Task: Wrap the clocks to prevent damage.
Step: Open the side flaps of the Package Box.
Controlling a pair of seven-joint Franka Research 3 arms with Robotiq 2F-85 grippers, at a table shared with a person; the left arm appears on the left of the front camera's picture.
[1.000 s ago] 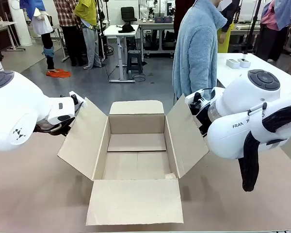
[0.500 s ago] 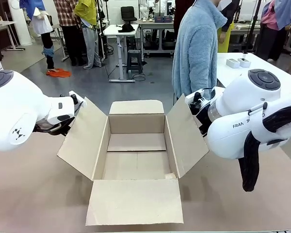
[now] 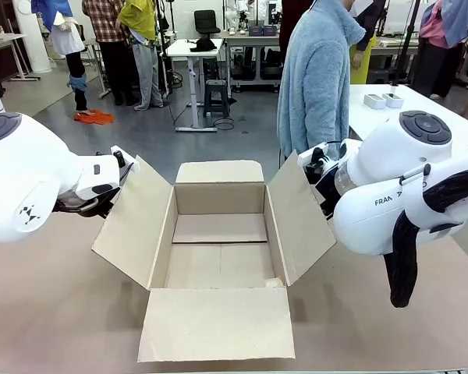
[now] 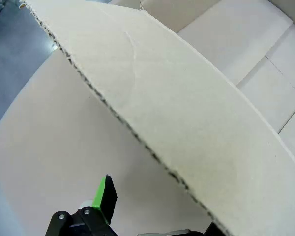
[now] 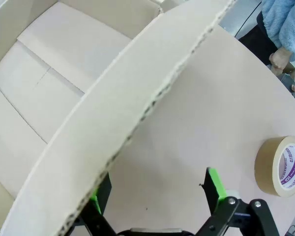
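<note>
Flaps of the cardboard box decide it: left end effector and right end effector, both spread wide, sit one at each side flap in the middle of the desk, equally near (box floor bare; no wrapped clocks inside yet).

Front across box; wrists close beside flaps.

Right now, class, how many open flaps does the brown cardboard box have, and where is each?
4: far cardboard flap at the back, left flap and right flap leaning outward, near flap folded out toward the camera. None looks hidden.
</note>
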